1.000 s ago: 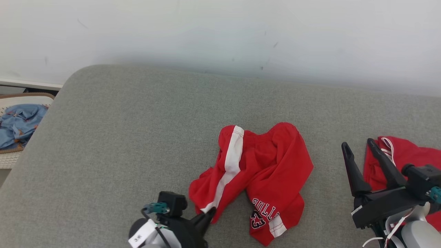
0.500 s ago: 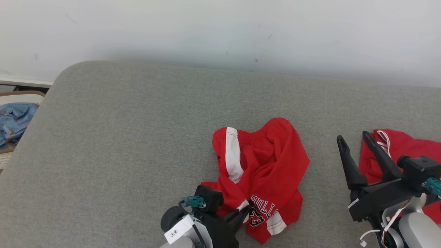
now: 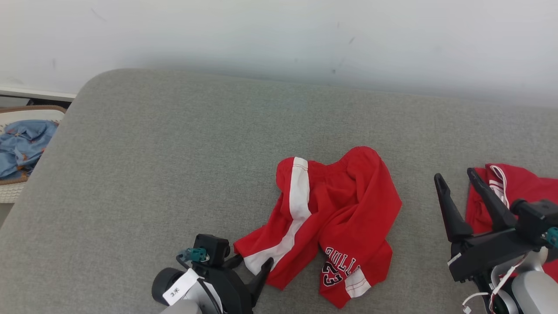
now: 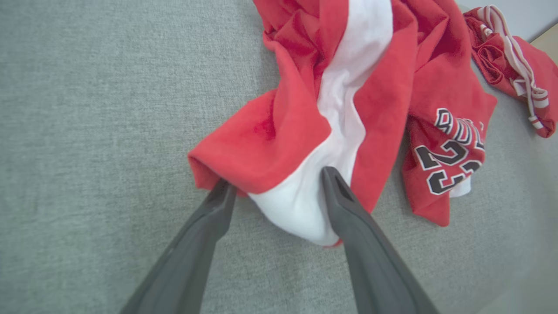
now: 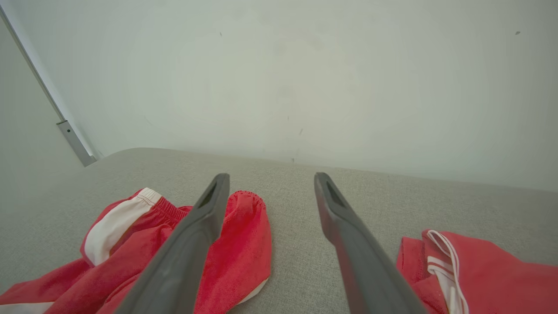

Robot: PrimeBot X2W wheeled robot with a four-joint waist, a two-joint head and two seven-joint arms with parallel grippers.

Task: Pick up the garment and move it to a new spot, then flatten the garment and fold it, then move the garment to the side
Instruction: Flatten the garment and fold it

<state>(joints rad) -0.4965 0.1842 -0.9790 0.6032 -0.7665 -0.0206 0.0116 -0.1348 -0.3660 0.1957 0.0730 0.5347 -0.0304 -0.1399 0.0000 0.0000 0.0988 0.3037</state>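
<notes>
The garment (image 3: 344, 205) is a pair of red shorts with a white side stripe and black-and-white lettering, lying crumpled on the grey cushion (image 3: 174, 152). Its striped leg hem (image 4: 301, 205) reaches toward the lower left. My left gripper (image 3: 253, 264) is open at that hem. In the left wrist view, the left gripper (image 4: 277, 179) has one finger on each side of the white hem end, and the cloth rests on the cushion. My right gripper (image 3: 455, 176) hangs open to the right of the garment, with nothing between its fingers (image 5: 209, 209).
A second red piece with white trim (image 3: 523, 192) lies at the right edge, just behind the right gripper. A basket (image 3: 8, 196) holding blue cloth (image 3: 22, 146) stands off the cushion's left end. A pale wall (image 3: 279, 39) runs behind the cushion.
My left gripper was shut on the striped hem and now stands open around it. The striped leg now lies stretched toward the lower left. The right gripper has kept its pose.
</notes>
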